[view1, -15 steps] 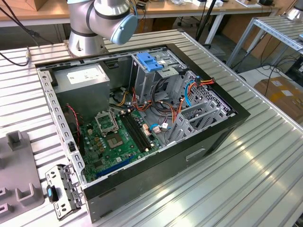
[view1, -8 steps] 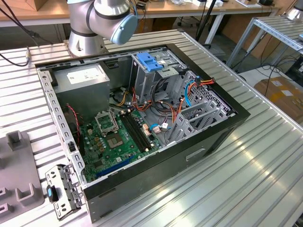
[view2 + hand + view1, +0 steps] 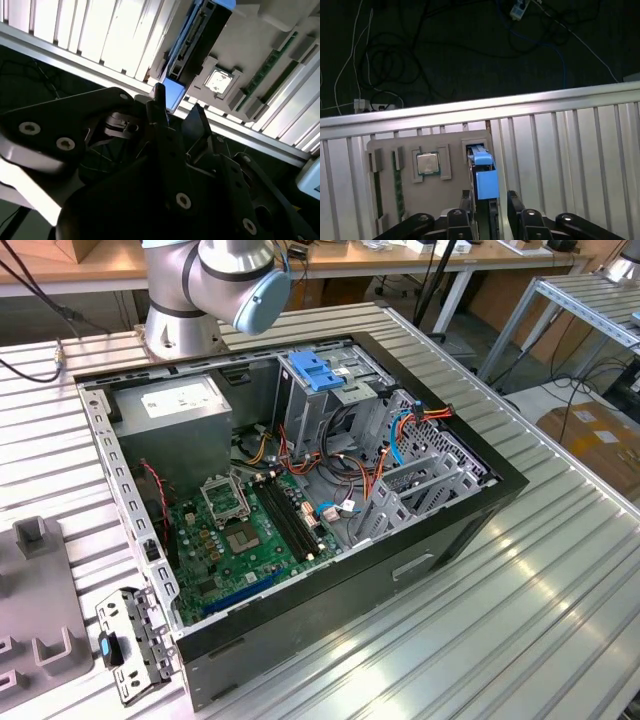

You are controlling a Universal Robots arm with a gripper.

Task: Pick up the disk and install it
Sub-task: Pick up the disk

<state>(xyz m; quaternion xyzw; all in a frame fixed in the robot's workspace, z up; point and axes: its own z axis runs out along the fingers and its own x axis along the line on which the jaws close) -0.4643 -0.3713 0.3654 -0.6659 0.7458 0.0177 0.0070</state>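
End effector (image 3: 489, 199) open, its jaws flanking the blue-framed disk (image 3: 486, 181) standing on edge in a grey tray (image 3: 447, 200).

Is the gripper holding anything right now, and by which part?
Nothing: the open gripper straddles the disk at its blue carrier end; it stands slotted in the grey tray.

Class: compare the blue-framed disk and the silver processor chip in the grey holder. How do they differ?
The disk stands on edge in its slot; the chip lies flat. The disk is blue-framed, the chip bare silver. The gripper straddles the disk, not the chip. Both sit in the grey holder.
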